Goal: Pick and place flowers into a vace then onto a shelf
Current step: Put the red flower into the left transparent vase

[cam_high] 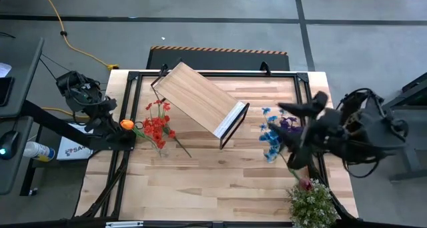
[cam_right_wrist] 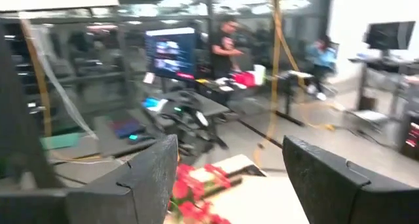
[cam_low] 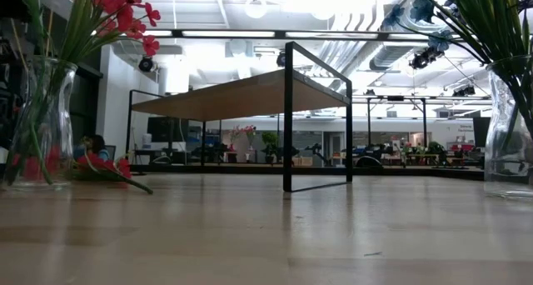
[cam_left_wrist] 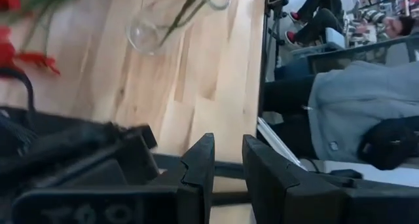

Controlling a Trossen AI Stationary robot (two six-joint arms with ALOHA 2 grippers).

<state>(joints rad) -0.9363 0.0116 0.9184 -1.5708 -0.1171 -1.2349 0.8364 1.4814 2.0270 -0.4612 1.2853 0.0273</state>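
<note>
Left claw (cam_high: pixel 127 136) raised over the table edge, orange tulip (cam_high: pixel 127 125) right beside it, red flowers (cam_high: pixel 157 125) in a glass vase (cam_high: pixel 161 147) just ahead; grip impossible to tell. Right claw (cam_high: pixel 288 109) spread wide, empty, beside the blue flowers (cam_high: pixel 269 138), likely readying for another stem. Shelf (cam_high: pixel 200 98) between both claws, awaiting a vase.

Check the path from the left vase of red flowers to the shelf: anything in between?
A loose red stem. In the high view, mostly bare table lies between the red flowers in their vase and the shelf. One loose red stem lies beside the vase, on that path.
</note>
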